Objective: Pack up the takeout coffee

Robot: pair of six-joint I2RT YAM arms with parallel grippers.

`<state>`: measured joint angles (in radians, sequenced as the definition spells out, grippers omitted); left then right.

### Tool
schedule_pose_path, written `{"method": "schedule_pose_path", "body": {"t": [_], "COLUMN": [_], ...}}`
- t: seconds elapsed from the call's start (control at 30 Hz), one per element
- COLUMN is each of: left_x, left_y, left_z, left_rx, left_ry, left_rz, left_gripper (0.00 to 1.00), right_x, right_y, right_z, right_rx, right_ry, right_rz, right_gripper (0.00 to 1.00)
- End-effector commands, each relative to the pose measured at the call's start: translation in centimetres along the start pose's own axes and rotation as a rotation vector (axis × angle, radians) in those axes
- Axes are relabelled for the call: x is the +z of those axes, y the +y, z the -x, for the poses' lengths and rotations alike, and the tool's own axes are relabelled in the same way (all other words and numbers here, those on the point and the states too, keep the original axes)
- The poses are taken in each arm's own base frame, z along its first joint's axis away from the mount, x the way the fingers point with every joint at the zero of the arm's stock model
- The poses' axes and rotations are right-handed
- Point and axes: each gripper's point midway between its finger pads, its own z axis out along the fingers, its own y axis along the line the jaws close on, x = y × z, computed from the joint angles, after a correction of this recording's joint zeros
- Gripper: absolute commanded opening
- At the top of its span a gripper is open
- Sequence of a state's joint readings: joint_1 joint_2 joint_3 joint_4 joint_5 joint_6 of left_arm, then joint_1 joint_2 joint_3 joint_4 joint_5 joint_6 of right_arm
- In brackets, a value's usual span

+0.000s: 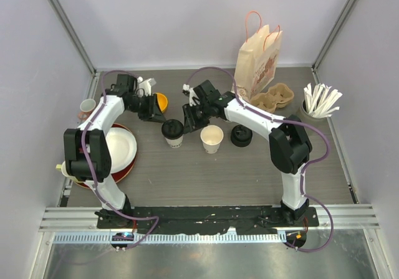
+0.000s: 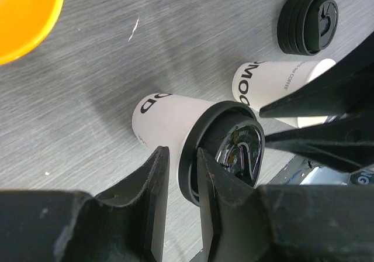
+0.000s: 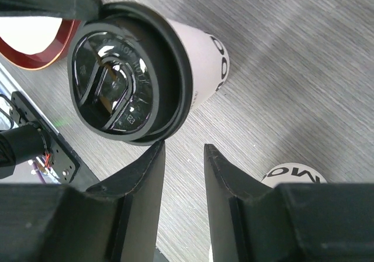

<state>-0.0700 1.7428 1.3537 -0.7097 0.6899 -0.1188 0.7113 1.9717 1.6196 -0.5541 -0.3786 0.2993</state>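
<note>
One white paper cup with a black lid (image 1: pixel 173 132) stands mid-table; it also shows in the left wrist view (image 2: pixel 169 119) and the right wrist view (image 3: pixel 125 78). A second white paper cup (image 1: pixel 212 138) stands to its right, open-topped with no lid; it shows in the left wrist view (image 2: pixel 274 83). My left gripper (image 1: pixel 156 111) hovers at the lidded cup's far-left side. Its fingers are narrowly parted (image 2: pixel 181 152) and the lid's rim shows in the gap. My right gripper (image 1: pixel 187 119) is just right of the lid, narrowly open and empty (image 3: pixel 184 147).
A stack of black lids (image 1: pixel 241 136) lies right of the open cup. A paper bag (image 1: pixel 257 64), a cardboard cup carrier (image 1: pixel 275 97) and a holder of stirrers (image 1: pixel 321 101) stand at the back right. An orange bowl (image 1: pixel 161 100), a pinkish cup (image 1: pixel 86 109) and a plate (image 1: pixel 121 148) are on the left.
</note>
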Motion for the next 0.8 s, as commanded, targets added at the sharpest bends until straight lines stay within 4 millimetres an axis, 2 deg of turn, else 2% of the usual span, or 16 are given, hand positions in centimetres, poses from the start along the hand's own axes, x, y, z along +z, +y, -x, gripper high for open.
{"method": "schedule_pose_path", "body": {"t": [0.0, 0.23, 0.33, 0.47, 0.6, 0.77], "left_x": [-1.5, -1.9, -2.6, -4.3, -5.7, -5.3], "left_y": [-1.4, -0.8, -0.5, -0.1, -1.6, -1.8], "left_z": [-0.5, -2.8, -3.1, -2.4, -2.1, -4.7], "left_rx": [0.038, 0.017, 0.002, -0.014, -0.005, -0.079], "left_ry": [-0.023, 0.021, 0.012, -0.036, -0.075, -0.03], "left_rz": [-0.008, 0.02, 0.034, 0.058, 0.036, 0.019], "left_gripper": [0.29, 0.29, 0.29, 0.29, 0.32, 0.36], "right_x": [-0.8, -0.1, -0.3, -1.6, -2.2, -1.9], "right_y": [0.3, 0.0, -0.1, -0.4, 0.5, 0.9], "right_z": [3.9, 4.8, 4.9, 4.9, 4.0, 2.2], "right_rx": [-0.021, -0.033, -0.042, -0.054, -0.039, -0.015], "right_ry": [-0.107, -0.109, -0.105, -0.114, -0.098, -0.069], "right_rz": [0.012, 0.016, 0.004, -0.03, 0.014, 0.051], "right_gripper": [0.38, 0.38, 0.38, 0.38, 0.38, 0.38]}}
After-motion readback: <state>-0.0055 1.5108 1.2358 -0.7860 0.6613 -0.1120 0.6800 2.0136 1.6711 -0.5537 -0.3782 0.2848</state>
